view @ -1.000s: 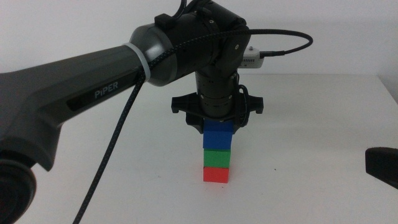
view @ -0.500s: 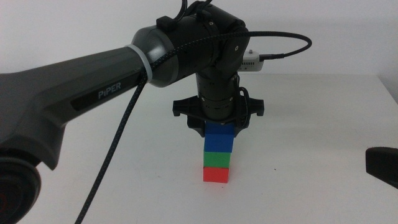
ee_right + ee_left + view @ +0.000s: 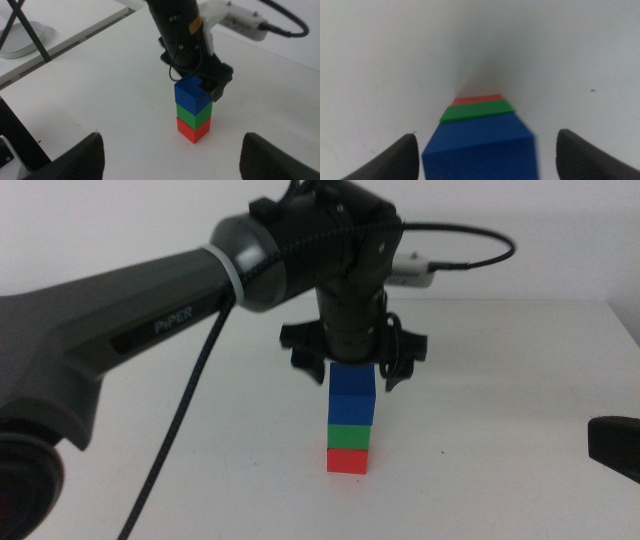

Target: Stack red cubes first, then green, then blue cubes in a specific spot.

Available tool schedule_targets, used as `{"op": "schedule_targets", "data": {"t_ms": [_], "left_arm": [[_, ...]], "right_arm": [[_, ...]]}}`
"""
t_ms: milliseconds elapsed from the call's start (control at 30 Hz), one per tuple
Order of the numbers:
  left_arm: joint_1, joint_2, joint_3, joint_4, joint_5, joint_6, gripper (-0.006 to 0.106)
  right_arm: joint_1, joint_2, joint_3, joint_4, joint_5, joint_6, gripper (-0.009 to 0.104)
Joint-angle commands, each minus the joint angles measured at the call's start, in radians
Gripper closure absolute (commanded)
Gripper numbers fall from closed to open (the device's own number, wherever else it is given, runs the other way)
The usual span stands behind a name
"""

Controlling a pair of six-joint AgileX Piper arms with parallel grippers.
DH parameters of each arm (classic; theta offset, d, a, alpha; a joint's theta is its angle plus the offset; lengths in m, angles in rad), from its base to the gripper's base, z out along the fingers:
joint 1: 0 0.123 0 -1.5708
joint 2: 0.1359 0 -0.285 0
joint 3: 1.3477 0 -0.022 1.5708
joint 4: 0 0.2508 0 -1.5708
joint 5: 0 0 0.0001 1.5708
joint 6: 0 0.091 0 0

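Left hand (image 3: 352, 372) open above blue cube (image 3: 352, 398) | green cube (image 3: 350, 436), red cube (image 3: 348, 460) mostly hidden in wrist view

**Non-task items in view**

White worktop (image 3: 500, 380), plain and matte. In the right wrist view, a second white surface (image 3: 75, 27) sits at 10 o'clock, carrying a round grey disc (image 3: 22, 40). Dark thin rods (image 3: 30, 30) cross over that disc.
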Motion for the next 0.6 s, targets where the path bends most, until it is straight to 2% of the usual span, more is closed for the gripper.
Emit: {"op": "schedule_targets", "data": {"t_ms": [0,133,300,433,567], "left_arm": [[0.002,-0.033,-0.039,-0.022,-0.003,0.109,0.007],[0.002,-0.134,-0.081,-0.037,-0.003,0.256,0.007],[0.002,-0.329,-0.101,-0.009,-0.003,0.351,0.007],[0.002,-0.496,-0.077,0.069,-0.003,0.434,0.007],[0.002,-0.665,0.016,0.174,-0.003,0.448,0.007]], "right_arm": [[0.004,-0.004,0.004,-0.007,-0.013,-0.002,0.002],[0.004,-0.004,0.004,-0.007,-0.013,-0.002,0.002],[0.004,-0.004,0.004,-0.007,-0.013,-0.002,0.002],[0.004,-0.004,0.004,-0.007,-0.013,-0.002,0.002],[0.004,-0.004,0.004,-0.007,-0.013,-0.002,0.002]]}}
